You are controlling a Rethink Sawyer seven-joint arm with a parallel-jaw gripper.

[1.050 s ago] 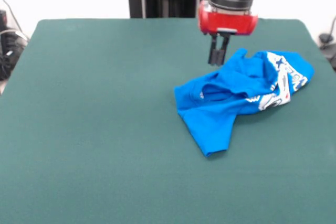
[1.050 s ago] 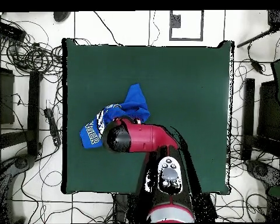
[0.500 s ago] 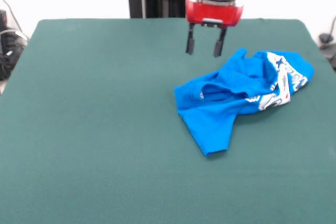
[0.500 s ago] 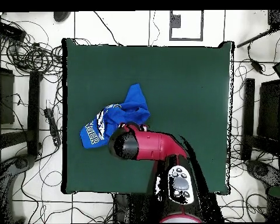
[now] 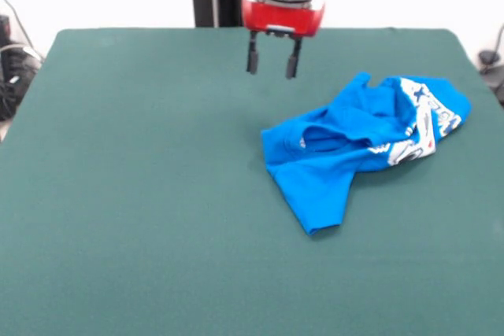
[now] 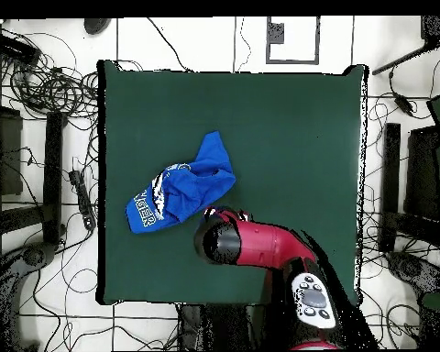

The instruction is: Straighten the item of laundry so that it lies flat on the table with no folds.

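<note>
Drawn back off the crumpled T-shirt (image 5: 364, 147), the gripper (image 5: 272, 60) hangs spread and empty just beside it.

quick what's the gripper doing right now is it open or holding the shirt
Gripper: open and empty, hanging above the dark green felt-covered table, clear of the crumpled bright blue T-shirt with white print.

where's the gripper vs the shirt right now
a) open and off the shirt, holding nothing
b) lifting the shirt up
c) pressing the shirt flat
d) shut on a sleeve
a: in the front view the gripper hangs with its jaws apart and empty, beside the crumpled blue T-shirt, which lies untouched on the green table.
</note>
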